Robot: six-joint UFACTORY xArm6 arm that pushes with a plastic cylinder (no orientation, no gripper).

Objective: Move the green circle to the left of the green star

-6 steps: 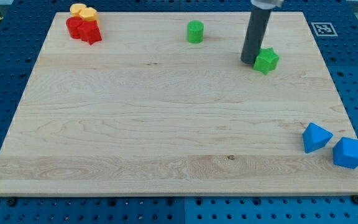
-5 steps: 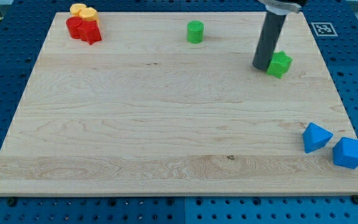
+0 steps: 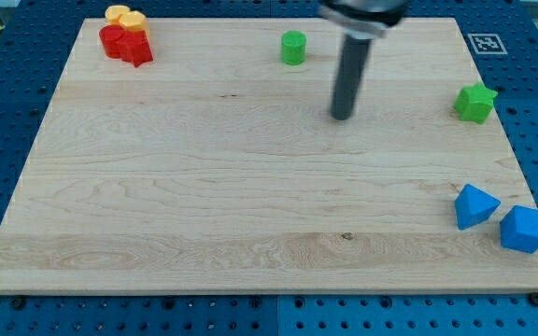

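The green circle [image 3: 293, 47] stands near the board's top edge, a little right of the middle. The green star [image 3: 475, 103] sits close to the board's right edge. My tip [image 3: 342, 117] rests on the bare wood between them. It is below and to the right of the green circle and well to the left of the green star. It touches neither block.
Red blocks [image 3: 126, 43] with yellow blocks [image 3: 124, 16] behind them cluster at the board's top left corner. Two blue blocks [image 3: 475, 205] [image 3: 524, 229] sit at the bottom right corner. A marker tag [image 3: 487, 43] lies off the board's top right.
The green star has slid right, from beside my tip to near the right edge. My tip has swung back left and slightly down, away from the star. The green circle has not moved.
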